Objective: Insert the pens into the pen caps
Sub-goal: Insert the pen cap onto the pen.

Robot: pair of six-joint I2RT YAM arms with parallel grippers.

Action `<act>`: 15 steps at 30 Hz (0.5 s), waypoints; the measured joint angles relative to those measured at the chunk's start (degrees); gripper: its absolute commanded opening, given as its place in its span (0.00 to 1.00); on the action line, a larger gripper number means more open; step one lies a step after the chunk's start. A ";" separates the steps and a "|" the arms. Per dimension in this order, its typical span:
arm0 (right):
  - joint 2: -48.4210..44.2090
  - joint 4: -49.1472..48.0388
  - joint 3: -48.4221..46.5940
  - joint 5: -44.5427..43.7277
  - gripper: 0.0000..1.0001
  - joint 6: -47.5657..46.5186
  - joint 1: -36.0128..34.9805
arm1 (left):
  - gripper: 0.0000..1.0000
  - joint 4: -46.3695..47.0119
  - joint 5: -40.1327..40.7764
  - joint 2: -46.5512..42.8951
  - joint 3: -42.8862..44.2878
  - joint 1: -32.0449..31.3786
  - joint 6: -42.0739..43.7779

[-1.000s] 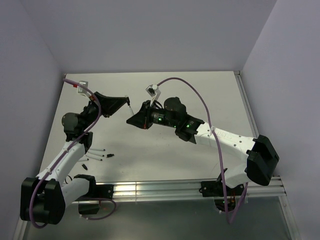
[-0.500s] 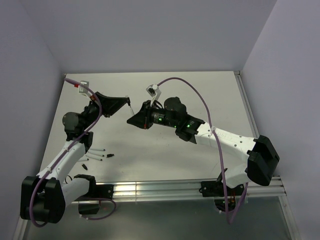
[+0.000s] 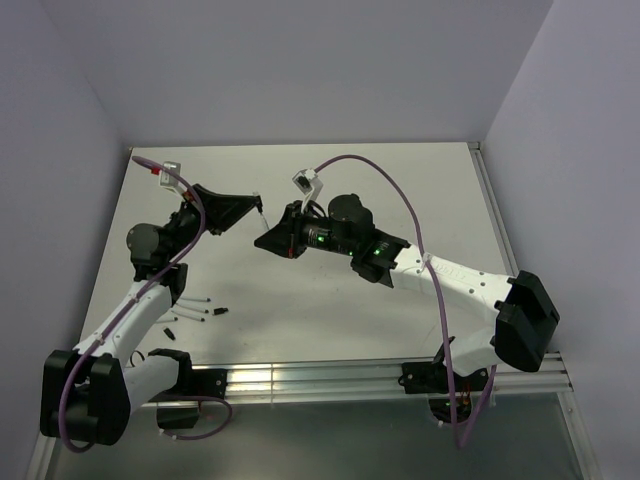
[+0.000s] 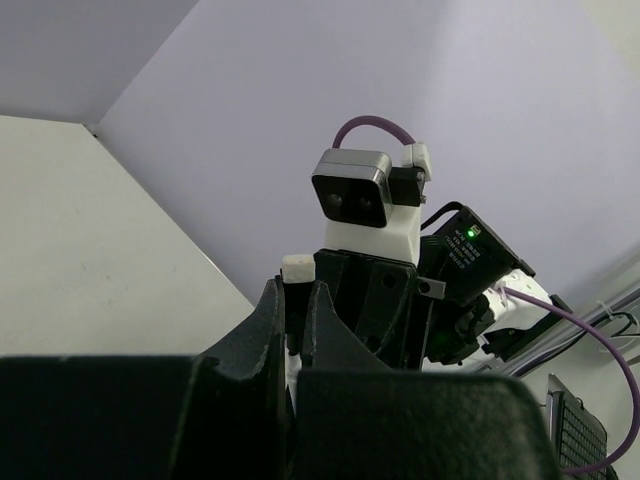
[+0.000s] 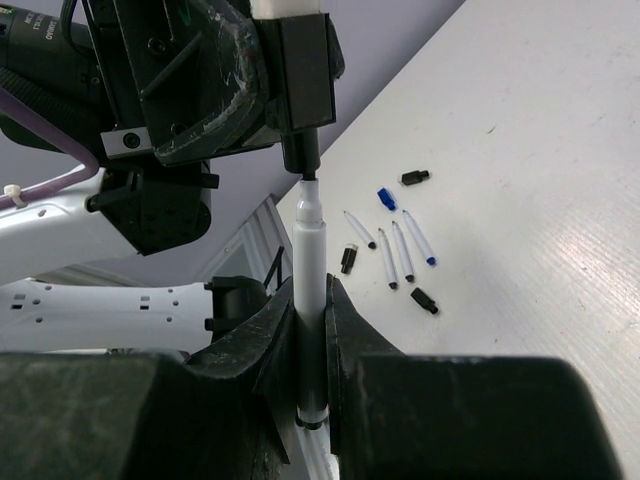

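My left gripper [image 3: 253, 207] is shut on a black pen cap with a white end [image 4: 297, 300], held above the table. My right gripper [image 3: 266, 240] is shut on a white pen [image 5: 309, 280]. In the right wrist view the pen points up at the cap [image 5: 300, 150], and its dark tip is right at the cap's mouth. The left gripper's jaws [image 4: 296, 295] stand close on the cap, and the right gripper's jaws [image 5: 309, 300] stand close on the barrel. Several loose pens [image 5: 402, 250] lie on the table with black caps [image 5: 425, 300] and a blue cap [image 5: 384, 198].
The loose pens and caps lie at the near left of the white table [image 3: 198, 311], beside the left arm. Lilac walls close in the back and both sides. An aluminium rail [image 3: 330, 380] runs along the near edge.
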State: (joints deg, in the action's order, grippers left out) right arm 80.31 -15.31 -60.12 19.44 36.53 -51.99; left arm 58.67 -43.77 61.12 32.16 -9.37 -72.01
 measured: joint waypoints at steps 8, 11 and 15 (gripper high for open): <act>-0.76 0.50 0.00 -0.74 0.00 -0.44 0.00 | 0.00 0.11 -0.35 0.61 0.31 -0.48 -0.02; -0.92 0.68 0.00 -1.05 0.00 -0.50 0.00 | 0.00 0.17 -0.48 0.61 0.35 -0.61 -0.02; -1.05 0.81 0.00 -1.36 0.00 -0.63 0.00 | 0.00 0.20 -0.96 0.61 0.44 -0.96 -0.04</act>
State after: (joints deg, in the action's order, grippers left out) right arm 79.26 -14.50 -60.12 18.09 35.90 -51.99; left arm 58.87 -44.73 61.73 32.60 -10.33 -72.05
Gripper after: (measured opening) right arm 0.182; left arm 0.056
